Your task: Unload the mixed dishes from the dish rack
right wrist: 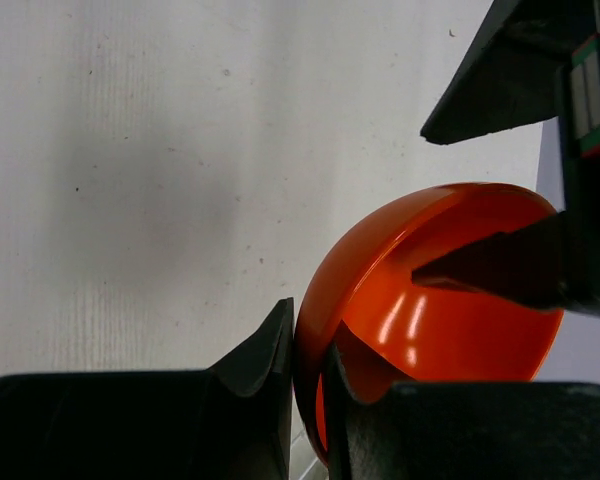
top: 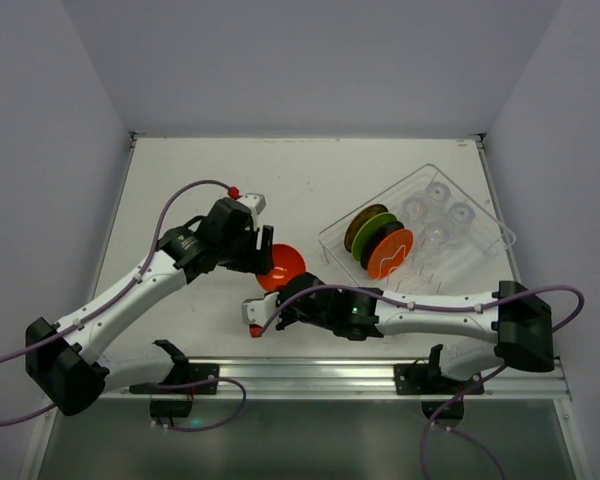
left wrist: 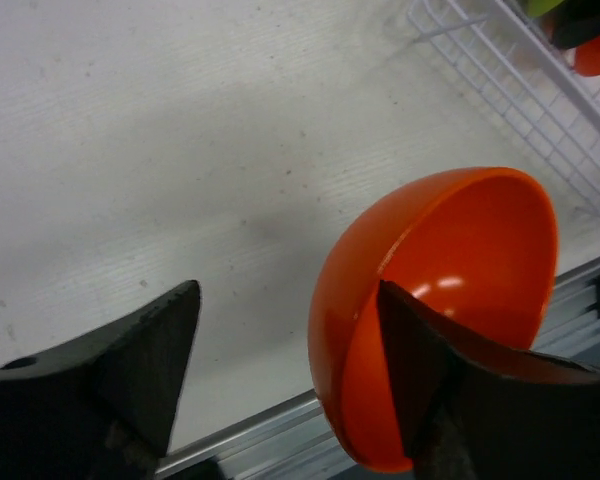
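The small orange-red bowl [top: 283, 266] hangs tilted over the table, left of the dish rack [top: 482, 218]. My right gripper [top: 278, 293] is shut on its near rim, one finger outside the wall and one inside [right wrist: 308, 340]. My left gripper [top: 265, 257] is open and straddles the bowl's [left wrist: 450, 260] left wall: one finger is inside the bowl, the other stands apart from the outer wall [left wrist: 285, 310]. In the rack stand a brown-yellow plate [top: 360, 228], a lime green plate [top: 373, 238], a dark plate [top: 384, 245] and an orange plate [top: 393, 254], with several clear cups [top: 436, 214] behind them.
The rack's thin white dividers [left wrist: 520, 110] show at the upper right of the left wrist view. A metal rail [top: 310, 372] runs along the table's near edge. White walls enclose the table on the left, back and right.
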Robot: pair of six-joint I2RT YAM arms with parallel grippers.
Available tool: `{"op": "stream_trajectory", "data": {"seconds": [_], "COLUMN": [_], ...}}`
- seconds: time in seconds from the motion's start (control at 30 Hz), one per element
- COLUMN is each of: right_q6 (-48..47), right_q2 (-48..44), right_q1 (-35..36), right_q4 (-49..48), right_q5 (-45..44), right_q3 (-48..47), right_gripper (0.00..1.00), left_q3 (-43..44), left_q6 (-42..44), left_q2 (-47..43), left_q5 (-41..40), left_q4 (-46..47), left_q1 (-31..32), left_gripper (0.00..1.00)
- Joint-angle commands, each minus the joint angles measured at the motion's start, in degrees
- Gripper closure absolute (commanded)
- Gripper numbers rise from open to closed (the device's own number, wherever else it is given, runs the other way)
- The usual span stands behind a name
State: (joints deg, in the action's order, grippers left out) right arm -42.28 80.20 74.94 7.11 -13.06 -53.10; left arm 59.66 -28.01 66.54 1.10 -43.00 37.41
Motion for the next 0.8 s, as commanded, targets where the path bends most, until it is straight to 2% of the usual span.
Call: {"op": "stream_trajectory", "data": {"seconds": [0.0, 0.07, 0.1, 0.17, 0.2, 0.33, 0.37, 0.4, 0.43, 0.47, 0.5, 0.57, 0.67, 0.7, 0.77], "right_q6": [-3.25, -3.16, -2.98, -2.37, -2.19, 1.4, 2.2, 3.07, 4.82, 5.8, 6.5, 8.7, 12.21, 15.18, 18.71], "right_q2": [0.57, 0.92, 1.7, 2.58, 3.63, 5.4, 5.58, 5.32, 5.14, 4.96, 4.79, 3.82, -0.56, -2.05, -6.89], "right_q1": [1.53, 1.96, 2.05, 2.06, 2.06, 1.88, 1.88, 1.79, 1.7, 1.44, 1.27, 0.91, 0.3, 0.04, -0.49], "right_q4": [-5.88, -5.8, -5.62, -5.53, -5.71, -6.67, -9.81, -11.14, -12.29, -14.39, -15.54, -17.74, -20.38, -20.56, -20.56], "right_q5": [-5.66, -5.84, -5.84, -6.36, -6.8, -7.77, -8.21, -8.3, -8.38, -8.47, -9.78, -11.45, -12.87, -12.78, -13.82], "right_q3": [-0.86, -1.21, -1.48, -2.18, -2.36, -2.62, -2.27, -1.92, -1.14, -0.78, -0.51, 0.01, 1.51, 2.21, 3.26], "right_gripper": [1.0, 1.0, 1.0, 1.0, 1.0, 1.0, 1.0, 0.96, 0.83, 0.24, 0.01, 0.01, 0.01, 0.01, 0.01], "left_q3": [1.16, 1.34, 1.6, 2.04, 2.48, 3.27, 3.27, 3.36, 3.36, 3.36, 3.53, 4.06, 3.72, 2.84, 1.78], "left_q6": [-0.03, -0.03, -0.11, -0.29, -0.38, -0.55, -0.64, -1.25, -1.43, -1.35, -1.26, -1.17, -1.69, -2.65, -5.02], "left_q2": [1.57, 2.1, 2.1, 2.54, 2.71, 3.07, 2.98, 3.07, 3.07, 3.07, 3.41, 3.68, 4.65, 4.39, 4.82], "left_q5": [-8.21, -9.71, -10.07, -11.29, -11.73, -14.28, -14.98, -15.86, -17.17, -16.84, -16.23, -14.21, -7.81, -2.48, -0.06], "left_q4": [-2.61, -2.61, -2.61, -2.7, -2.87, -2.79, -2.53, -2.35, -1.3, -0.51, 0.28, 2.39, 6.43, 10.44, 13.64], "left_q1": [1.44, 1.7, 1.7, 1.79, 1.79, 1.88, 1.88, 1.7, 1.62, 1.27, 0.22, -1.63, -9.26, -13.72, -17.79], "left_gripper": [0.31, 0.46, 0.66, 0.86, 1.0, 1.0, 1.0, 1.0, 1.0, 1.0, 1.0, 1.0, 1.0, 1.0, 1.0]}}
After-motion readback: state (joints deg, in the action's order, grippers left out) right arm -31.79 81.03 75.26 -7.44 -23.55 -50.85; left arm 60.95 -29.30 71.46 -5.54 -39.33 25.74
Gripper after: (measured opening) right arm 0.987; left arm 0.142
